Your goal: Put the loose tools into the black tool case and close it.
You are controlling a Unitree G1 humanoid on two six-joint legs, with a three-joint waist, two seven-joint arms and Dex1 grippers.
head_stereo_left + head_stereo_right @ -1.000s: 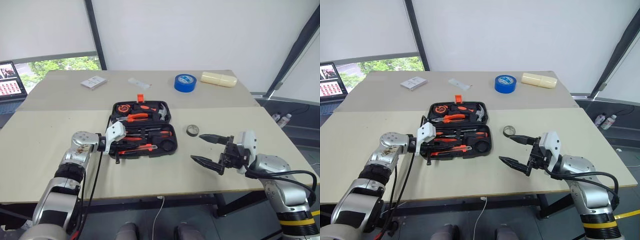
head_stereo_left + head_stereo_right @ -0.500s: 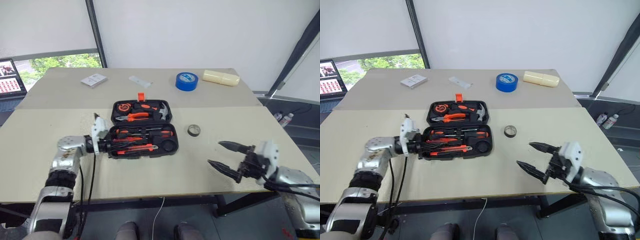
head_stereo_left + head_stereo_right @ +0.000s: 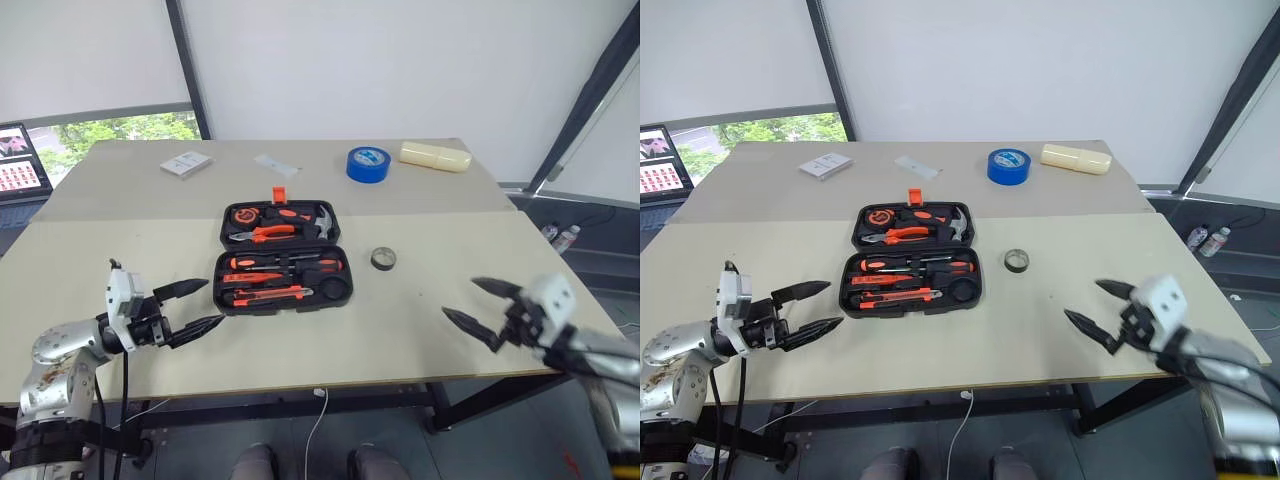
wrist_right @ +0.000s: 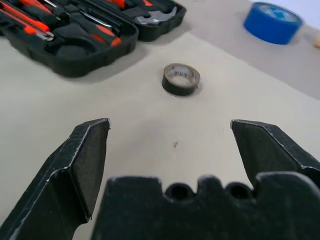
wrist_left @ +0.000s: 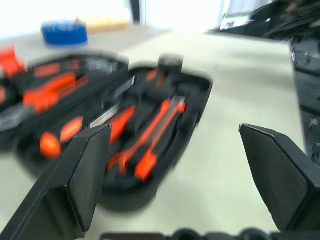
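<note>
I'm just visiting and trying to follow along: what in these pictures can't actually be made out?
- Tools inside the black tool case: in the left wrist view blurred.
- Small flat items at the table's far side: too small to identify.
- Screen beyond the table: cut off by the head view's left edge.
- Small dark tape roll: any printing inside is unreadable.

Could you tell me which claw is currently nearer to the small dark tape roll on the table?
The right claw. It sits nearer the table's front edge than the small dark tape roll, towards the robot's right. The left claw is farther off, beyond the black tool case.
</note>
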